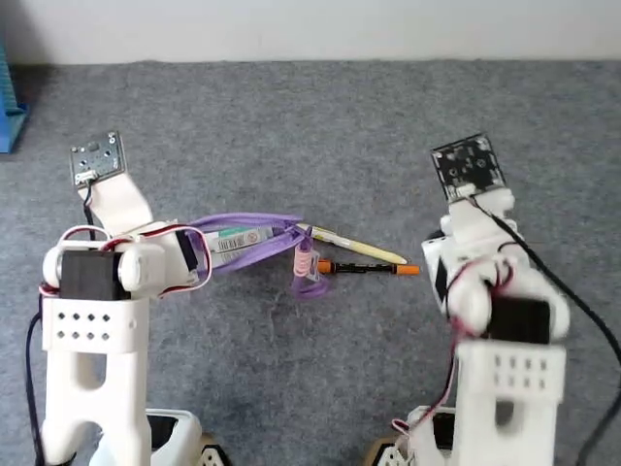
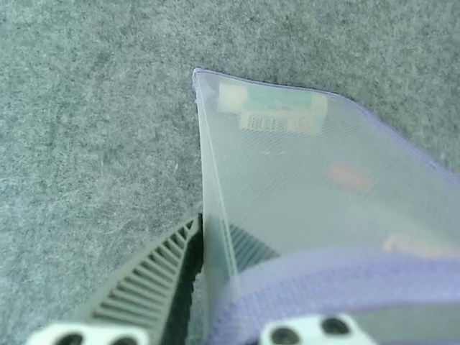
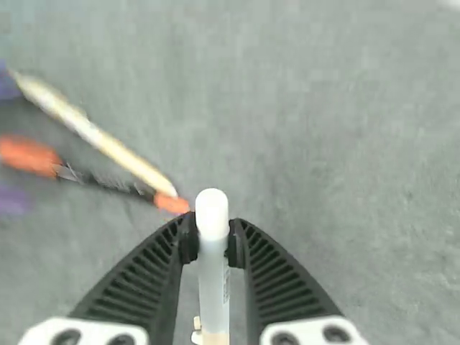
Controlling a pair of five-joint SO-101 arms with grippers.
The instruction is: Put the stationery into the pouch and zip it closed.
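Note:
The translucent pouch (image 1: 243, 243) with purple trim is held up above the grey carpet left of centre, a label showing through it. My left gripper (image 2: 208, 241) is shut on the pouch (image 2: 309, 187), one finger on each side of its edge. Near the pouch's mouth, a pink charm (image 1: 305, 260) and a purple loop (image 1: 310, 286) hang. A yellow pen (image 1: 354, 248) and a black pen with orange ends (image 1: 369, 268) lie just right of the mouth. My right gripper (image 3: 212, 233) is shut on a white pen (image 3: 211, 212), close to the yellow pen (image 3: 93, 133) and the orange-ended pen (image 3: 93, 180).
A blue object (image 1: 10, 107) sits at the far left edge. Both arm bodies (image 1: 92, 291) (image 1: 495, 311) stand at the near side. Grey carpet (image 1: 320, 136) stretches beyond the pouch and pens.

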